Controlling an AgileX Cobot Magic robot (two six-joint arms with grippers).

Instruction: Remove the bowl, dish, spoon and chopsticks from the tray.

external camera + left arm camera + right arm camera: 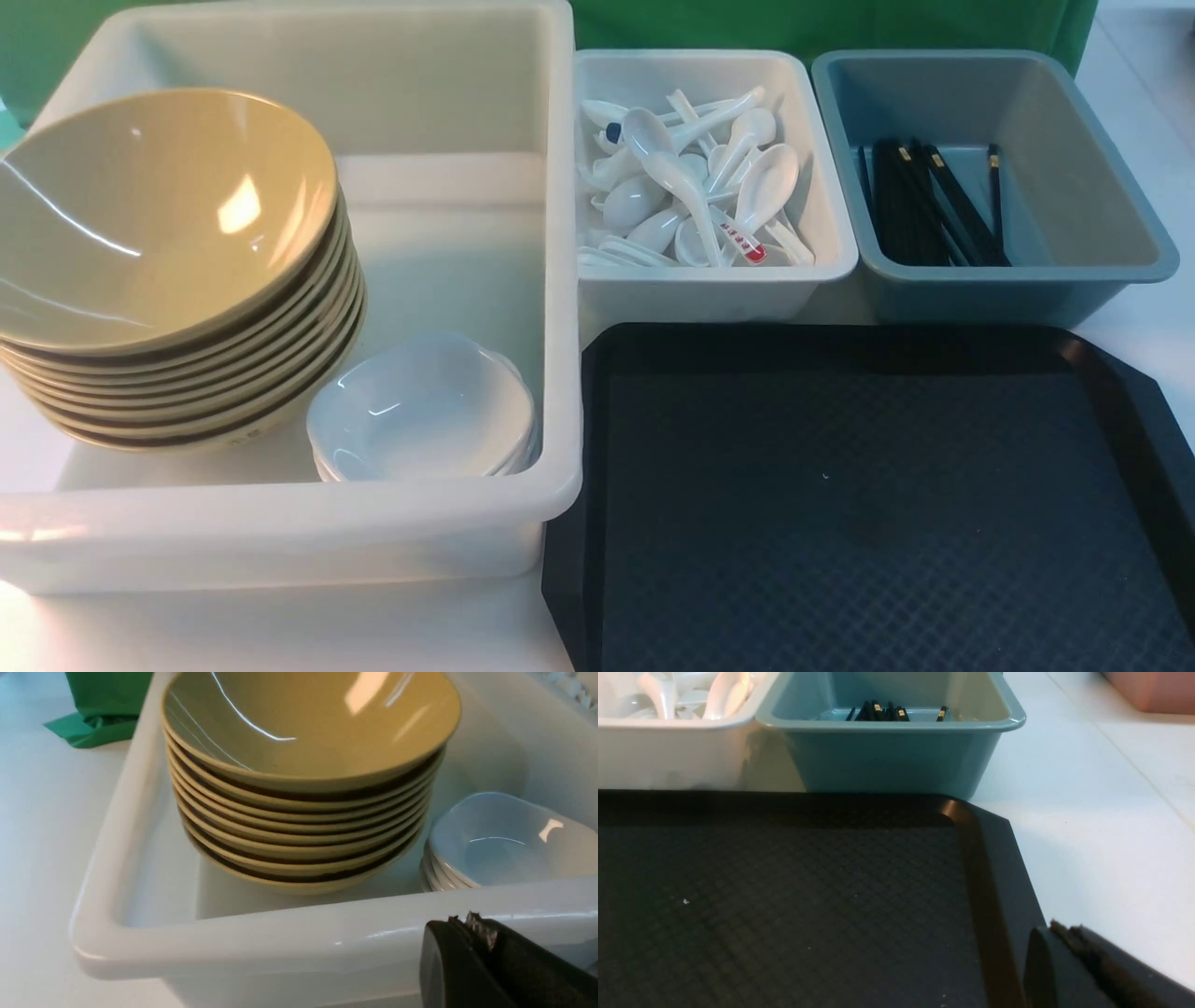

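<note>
The black tray (840, 485) lies bare at the front right; it also shows in the right wrist view (784, 896). The tan bowl (149, 205) tops a stack of like bowls in the big white tub (280, 532); the stack shows in the left wrist view (303, 728). The white dish (420, 406) tops a small stack beside it (504, 840). White spoons (691, 187) fill the small white tub. Black chopsticks (934, 201) lie in the grey-blue tub (887, 711). My left gripper (465, 921) is shut and empty in front of the big tub's near wall. My right gripper (1064, 931) is nearly shut at the tray's right rim.
The small white tub (714, 280) and grey-blue tub (1074, 271) stand side by side behind the tray. A spoon with red markings (742, 245) lies among the spoons. Green cloth (822, 23) hangs at the back. White tabletop (1087, 812) runs to the right of the tray.
</note>
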